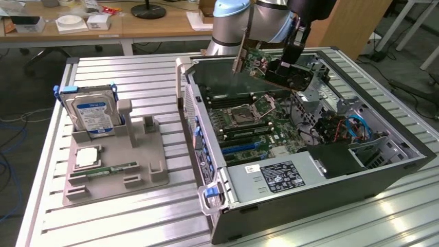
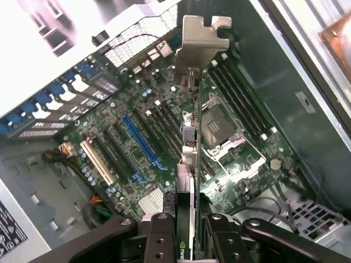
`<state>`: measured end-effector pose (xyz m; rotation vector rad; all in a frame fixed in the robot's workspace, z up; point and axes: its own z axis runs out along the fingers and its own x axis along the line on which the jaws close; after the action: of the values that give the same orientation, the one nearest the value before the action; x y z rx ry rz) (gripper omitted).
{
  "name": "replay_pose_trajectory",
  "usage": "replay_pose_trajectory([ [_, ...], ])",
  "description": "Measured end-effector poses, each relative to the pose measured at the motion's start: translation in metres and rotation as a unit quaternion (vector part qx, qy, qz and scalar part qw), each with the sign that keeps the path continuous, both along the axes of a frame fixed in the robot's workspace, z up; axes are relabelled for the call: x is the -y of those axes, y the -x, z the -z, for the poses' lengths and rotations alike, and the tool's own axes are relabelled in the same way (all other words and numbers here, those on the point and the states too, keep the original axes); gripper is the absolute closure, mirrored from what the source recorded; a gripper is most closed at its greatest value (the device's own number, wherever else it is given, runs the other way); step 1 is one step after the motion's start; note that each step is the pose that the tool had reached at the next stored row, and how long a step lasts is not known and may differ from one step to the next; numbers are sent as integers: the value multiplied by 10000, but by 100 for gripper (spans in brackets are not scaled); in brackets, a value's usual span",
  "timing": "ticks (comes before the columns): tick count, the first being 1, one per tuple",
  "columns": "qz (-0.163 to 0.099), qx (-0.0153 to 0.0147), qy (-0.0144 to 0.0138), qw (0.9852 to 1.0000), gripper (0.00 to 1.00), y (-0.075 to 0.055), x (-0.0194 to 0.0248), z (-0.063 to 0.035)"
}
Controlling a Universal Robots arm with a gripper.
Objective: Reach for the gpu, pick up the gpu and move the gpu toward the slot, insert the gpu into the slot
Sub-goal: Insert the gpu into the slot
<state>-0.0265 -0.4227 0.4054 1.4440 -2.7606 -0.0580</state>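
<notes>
The gpu (image 1: 274, 68), a green card with a black fan cooler and a silver end bracket, hangs tilted above the open computer case. My gripper (image 1: 293, 42) is shut on it from above. In the wrist view the gpu (image 2: 192, 137) stands edge-on between my fingers (image 2: 162, 241), its silver bracket pointing away from the camera, over the motherboard. The long blue slot (image 2: 141, 142) lies on the board beside the card's edge, apart from it. In the exterior view the blue slot (image 1: 241, 146) shows low on the motherboard, well below the card.
The case (image 1: 329, 195) lies on its side on a slatted metal table (image 1: 137, 216). Inside are the square processor socket (image 2: 219, 126), black memory slots (image 2: 241, 104) and a power supply (image 1: 274, 177). A grey fixture (image 1: 116, 159) holds a blue-labelled hard drive (image 1: 92, 110) and a small memory stick (image 1: 113, 169).
</notes>
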Motion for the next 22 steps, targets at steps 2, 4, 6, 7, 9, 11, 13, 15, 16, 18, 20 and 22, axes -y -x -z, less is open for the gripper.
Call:
replay_pose_trajectory([
  [2, -178, 0, 0, 9998, 74, 0, 0, 8],
  [4, -350, 0, 0, 9994, 74, 0, 0, 16],
  [6, -532, 0, -1, 9986, 74, -1, 0, 27],
  [7, -620, 0, 0, 9981, 74, -1, 0, 33],
  [9, -794, 0, -1, 9968, 74, -1, 0, 44],
  [11, -967, 0, 0, 9953, 74, -1, 0, 55],
  [13, -1141, 0, 0, 9935, 74, -1, 0, 65],
  [15, -1314, 0, 0, 9913, 74, -2, 0, 72],
  [16, -1404, 0, 0, 9901, 74, -2, 0, 76],
  [18, -1582, 0, 0, 9874, 74, -2, 0, 81],
  [20, -1767, 0, 0, 9843, 74, -2, 0, 87],
  [22, -1943, 0, -1, 9809, 74, -1, 0, 94],
])
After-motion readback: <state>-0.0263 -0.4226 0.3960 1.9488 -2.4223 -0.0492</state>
